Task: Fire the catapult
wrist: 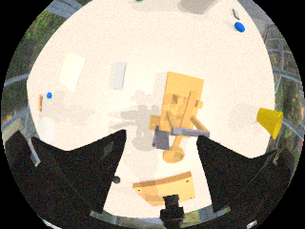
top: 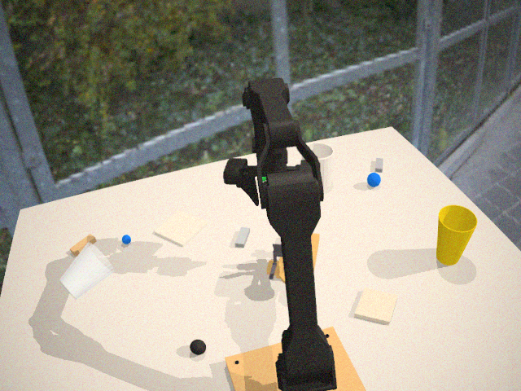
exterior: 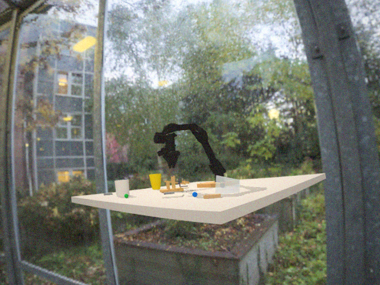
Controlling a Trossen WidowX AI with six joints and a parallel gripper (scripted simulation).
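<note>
The wooden catapult [top: 315,252] [exterior: 171,190] [wrist: 173,81] stands mid-table. Its round cup [wrist: 173,155] looks empty and points toward the arm's base. A dark grey bar [wrist: 191,132] lies across its arm. My gripper [exterior: 171,167] [wrist: 163,137] is open and empty, pointing down above the catapult; its tips are mostly hidden in the top view. The white mug [top: 325,168] [exterior: 121,187] stands upright at the back, partly behind my arm in the top view. A green ball [top: 264,179] [exterior: 126,196] [wrist: 138,0] rests on the table near the mug.
A yellow cup [top: 454,239] [exterior: 155,181] [wrist: 270,121] stands right. Blue balls [top: 374,179] [top: 126,239] lie back right and left. A black ball [top: 198,346] [wrist: 116,179] lies near the base board [top: 252,368]. A pale translucent object [top: 85,271], tan tiles [top: 181,228] [top: 375,305] and small blocks [top: 242,236] [top: 82,244] lie around.
</note>
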